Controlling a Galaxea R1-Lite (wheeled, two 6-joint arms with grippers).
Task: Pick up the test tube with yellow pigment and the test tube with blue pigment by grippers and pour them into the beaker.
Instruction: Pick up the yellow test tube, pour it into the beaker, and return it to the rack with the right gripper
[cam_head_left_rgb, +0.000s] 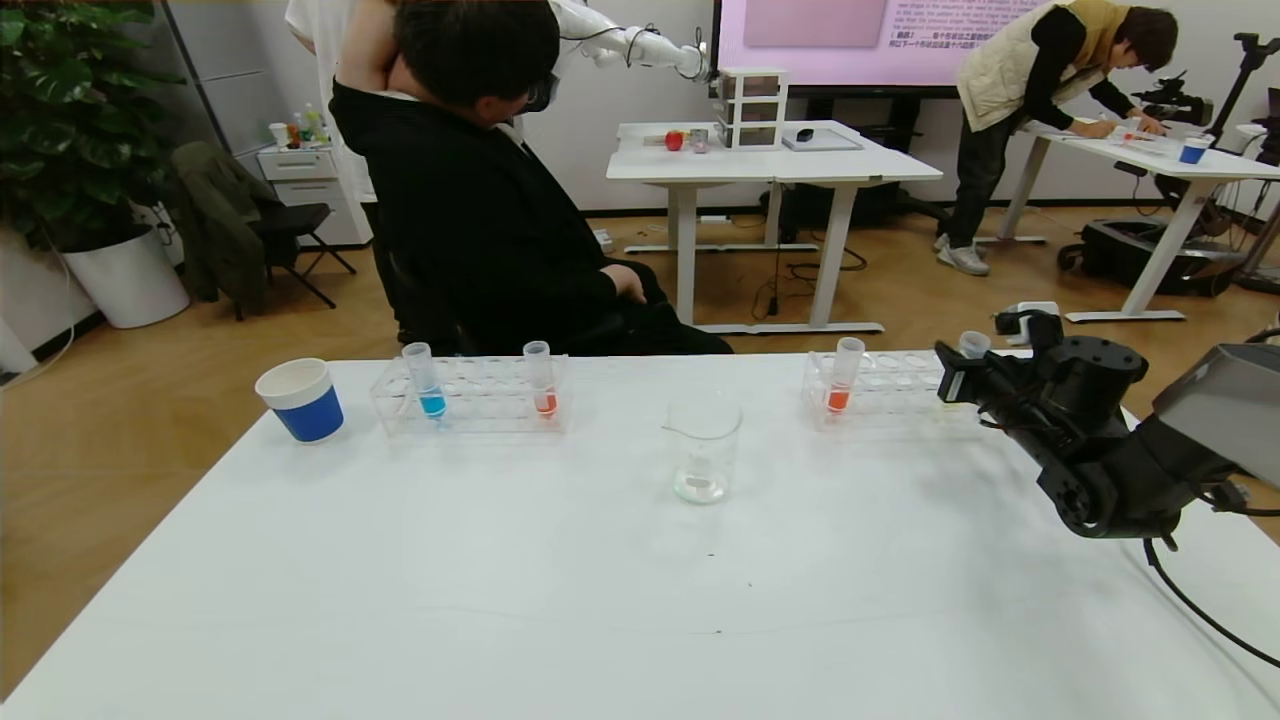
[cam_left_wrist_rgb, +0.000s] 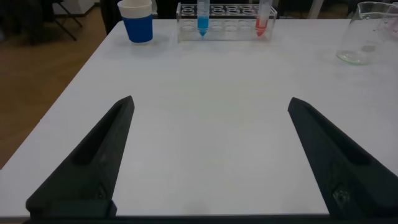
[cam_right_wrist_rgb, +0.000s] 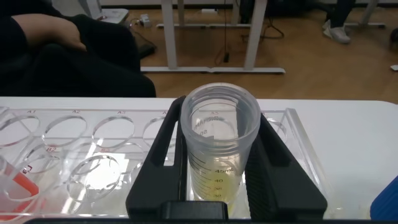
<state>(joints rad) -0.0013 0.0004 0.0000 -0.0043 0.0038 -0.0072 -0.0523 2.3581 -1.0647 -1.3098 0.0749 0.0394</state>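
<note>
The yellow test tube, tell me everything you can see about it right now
The test tube with yellow pigment is a small clear tube with a wide open rim and printed graduation marks, pale yellow liquid in its lower part. It stands upright over the clear rack, with the right gripper shut on it, one black finger on either side.

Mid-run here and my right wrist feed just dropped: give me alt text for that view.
The right gripper has its black fingers on either side of the test tube with yellow pigment, which stands upright in a clear rack on the white table. A tube with orange-red liquid shows at one edge, a seated person in black beyond the table.
</note>
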